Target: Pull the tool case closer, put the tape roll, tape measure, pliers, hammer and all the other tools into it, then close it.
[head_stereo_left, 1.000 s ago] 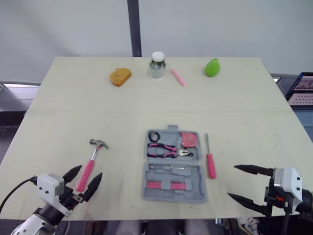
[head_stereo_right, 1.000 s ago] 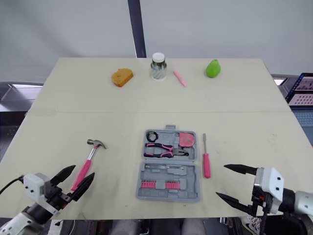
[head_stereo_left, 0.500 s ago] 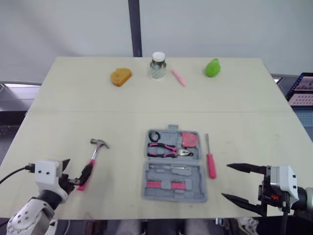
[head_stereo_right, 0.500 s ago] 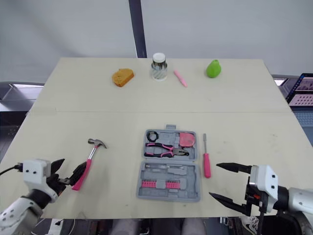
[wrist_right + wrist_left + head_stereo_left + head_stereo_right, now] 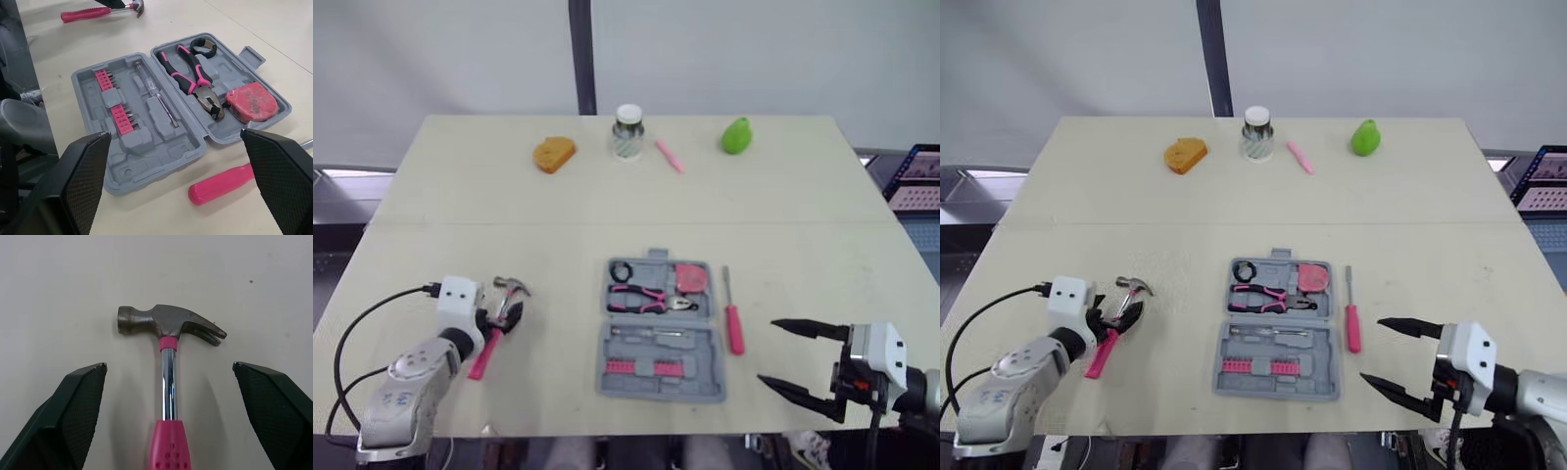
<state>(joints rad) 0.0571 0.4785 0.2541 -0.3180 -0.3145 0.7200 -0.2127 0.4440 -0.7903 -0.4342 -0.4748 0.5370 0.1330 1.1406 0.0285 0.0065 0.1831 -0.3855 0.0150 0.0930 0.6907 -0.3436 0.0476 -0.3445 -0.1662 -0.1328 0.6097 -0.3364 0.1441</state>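
Pink hammer [image 5: 168, 363]: one; grey case [image 5: 146, 156]: one.

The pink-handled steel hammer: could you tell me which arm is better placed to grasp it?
Left: the left claw, open, straddles the pink-handled hammer below its head; the right claw hovers open beyond the grey plastic tool case.
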